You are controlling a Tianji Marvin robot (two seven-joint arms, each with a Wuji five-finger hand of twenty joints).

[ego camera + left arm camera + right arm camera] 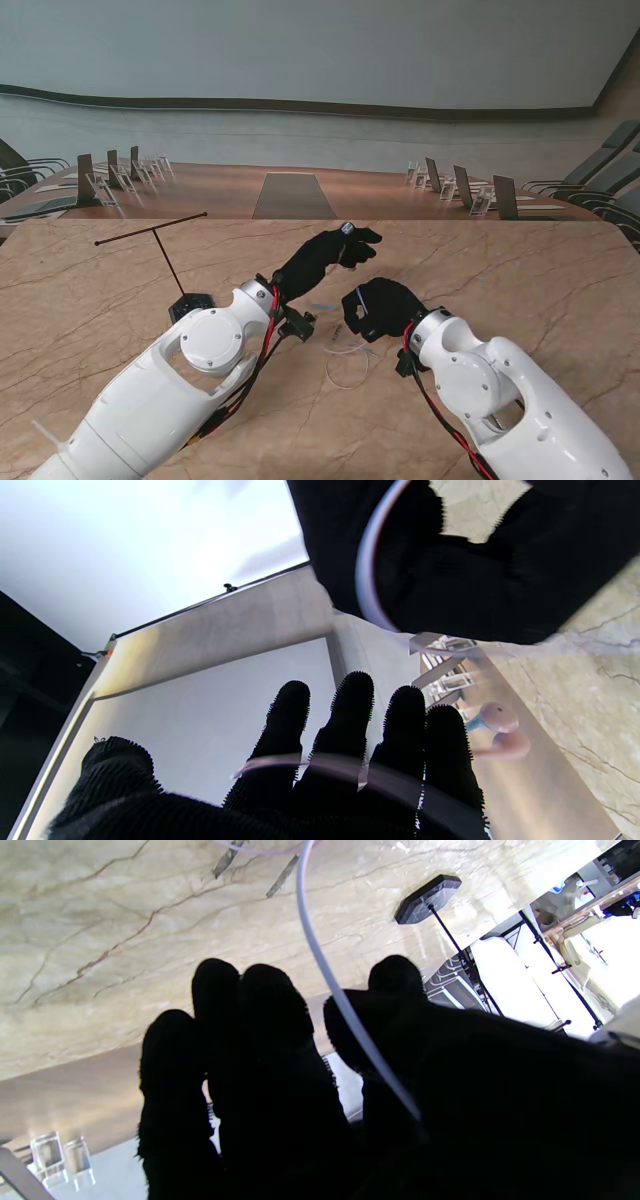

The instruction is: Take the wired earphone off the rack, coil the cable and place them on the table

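Earphone cable [347, 368] lies partly looped on the marble surface [520, 270] just nearer to me than the right hand [380, 308], whose fingers [270, 1005] are curled around a white strand of it. The left hand [325, 258] hovers farther off with fingers [350, 705] extended, cable draped across them and the earbuds [500, 730] beside them. The rack [165, 250] stands bare at left.

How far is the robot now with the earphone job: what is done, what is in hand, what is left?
Done: the rack stands bare, so the earphone is off it. In hand: the cable runs between the right hand's fingers and crosses the left hand; the earbuds hang past the left fingers, and a loose loop lies on the table. Left: finish coiling and lay everything down.
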